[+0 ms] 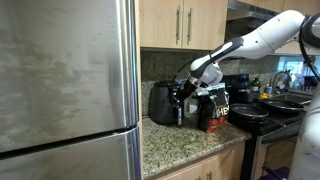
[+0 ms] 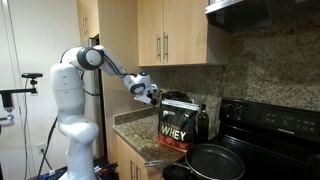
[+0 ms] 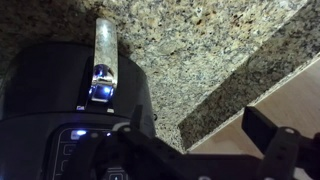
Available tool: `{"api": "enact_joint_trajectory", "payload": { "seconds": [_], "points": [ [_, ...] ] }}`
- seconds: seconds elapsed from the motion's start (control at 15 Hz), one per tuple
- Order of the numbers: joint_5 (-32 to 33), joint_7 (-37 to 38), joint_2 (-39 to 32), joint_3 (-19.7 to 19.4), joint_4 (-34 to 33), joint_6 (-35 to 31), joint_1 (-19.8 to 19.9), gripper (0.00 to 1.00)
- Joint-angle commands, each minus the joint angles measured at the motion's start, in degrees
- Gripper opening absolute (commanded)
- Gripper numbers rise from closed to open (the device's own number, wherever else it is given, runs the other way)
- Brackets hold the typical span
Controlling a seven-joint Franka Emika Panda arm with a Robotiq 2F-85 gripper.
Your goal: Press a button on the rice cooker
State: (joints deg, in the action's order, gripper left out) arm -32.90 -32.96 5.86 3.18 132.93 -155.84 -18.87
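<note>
The black rice cooker stands on the granite counter beside the fridge. In the wrist view the rice cooker fills the left side, with a narrow pale strip and small blue-lit controls near the bottom. My gripper hangs just at the cooker's front side. It also shows in an exterior view and in the wrist view. It is open and empty: one finger lies over the cooker's edge, the other over the counter edge. I cannot tell whether it touches the cooker.
A black bag with WHEY print stands right next to the cooker. A steel fridge is on the cooker's other side. A black stove with pans lies beyond the bag. Wooden cabinets hang above.
</note>
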Motion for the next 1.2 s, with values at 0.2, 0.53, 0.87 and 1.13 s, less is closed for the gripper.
{"api": "enact_joint_trajectory", "payload": {
  "seconds": [0.2, 0.53, 0.87, 1.13],
  "points": [
    [-4.07, -3.93, -2.60, -0.46, -1.70, -2.87, 0.22, 1.00],
    [-2.85, -1.85, -1.26, -0.12, -0.74, -1.59, 0.44, 1.00],
    [-4.71, -4.32, -4.19, -0.89, -2.33, 0.49, 0.45, 1.00],
    [-2.97, -2.00, -3.56, 2.16, -1.03, -0.36, 3.29, 1.00]
  ]
}}
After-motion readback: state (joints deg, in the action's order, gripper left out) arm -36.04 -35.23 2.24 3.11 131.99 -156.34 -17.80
